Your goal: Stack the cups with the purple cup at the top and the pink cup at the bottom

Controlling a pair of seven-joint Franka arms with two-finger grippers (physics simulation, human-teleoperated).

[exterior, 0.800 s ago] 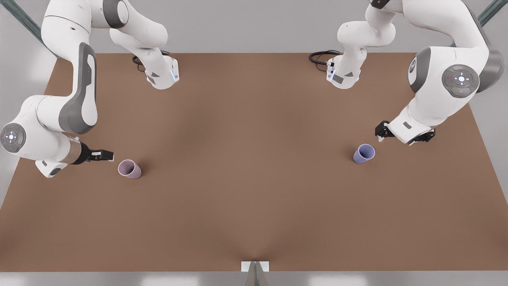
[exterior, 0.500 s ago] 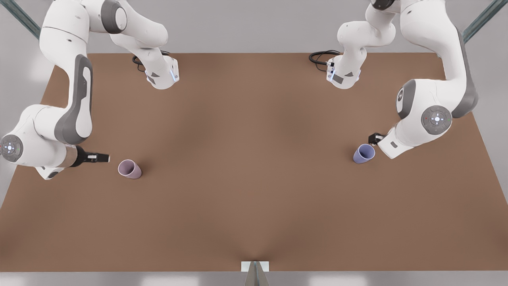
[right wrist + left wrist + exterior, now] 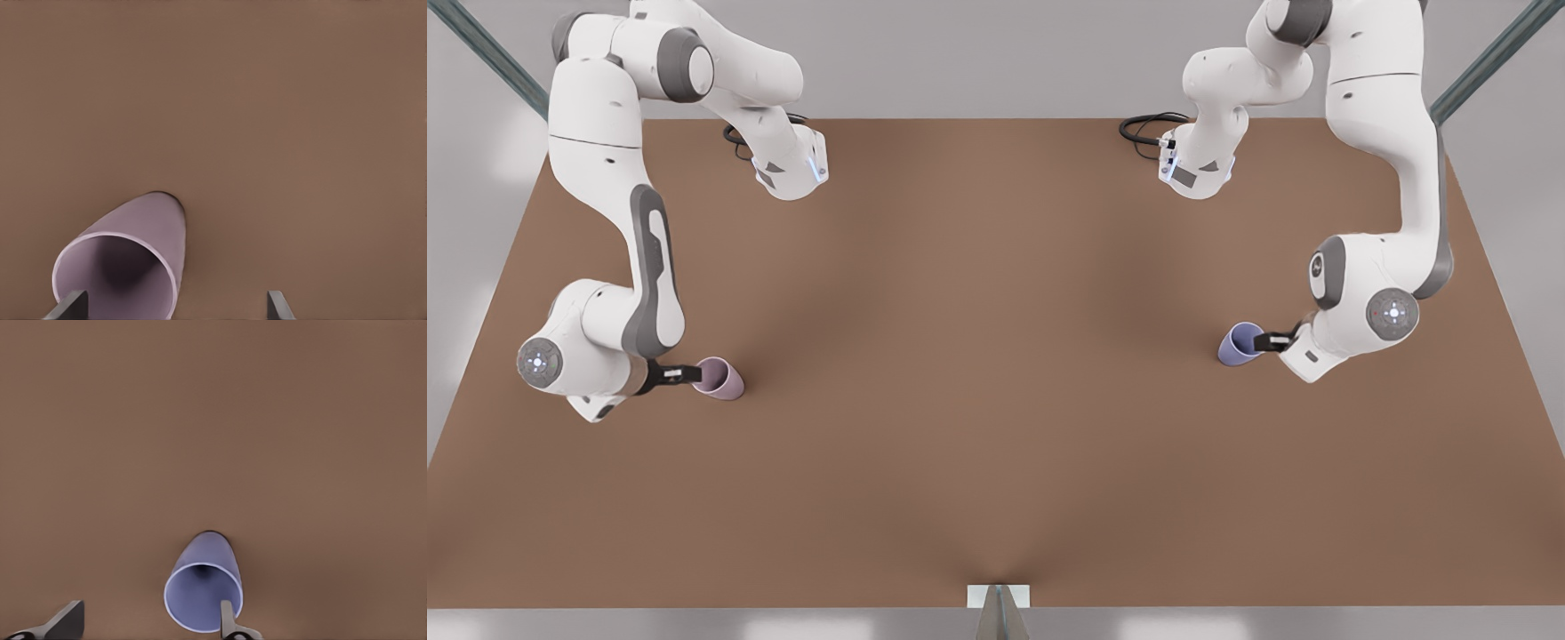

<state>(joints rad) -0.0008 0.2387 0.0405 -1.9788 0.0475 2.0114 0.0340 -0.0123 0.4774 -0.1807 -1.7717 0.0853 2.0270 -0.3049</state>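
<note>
Left gripper (image 3: 1270, 340) sat at purple cup (image 3: 1241, 345) rim, front view's right; fingers spread, one fingertip (image 3: 228, 617) inside mouth, other outside wall. Right gripper (image 3: 687, 374) sat at pink cup (image 3: 720, 379) rim, front view's left; fingers spread, rim straddled, no clamp seen. Both cups stood on brown table (image 3: 996, 400), well apart. Judged: nothing gripped or lifted; grasp, carry, stacking all remained.

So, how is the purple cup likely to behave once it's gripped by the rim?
The purple cup stands upright on its narrower base, so a sideways nudge at the rim could tip it. If toppled, its round tapered wall would probably roll in an arc. It looks rigid and light. The open left gripper appears to straddle one wall, which should hold.
</note>
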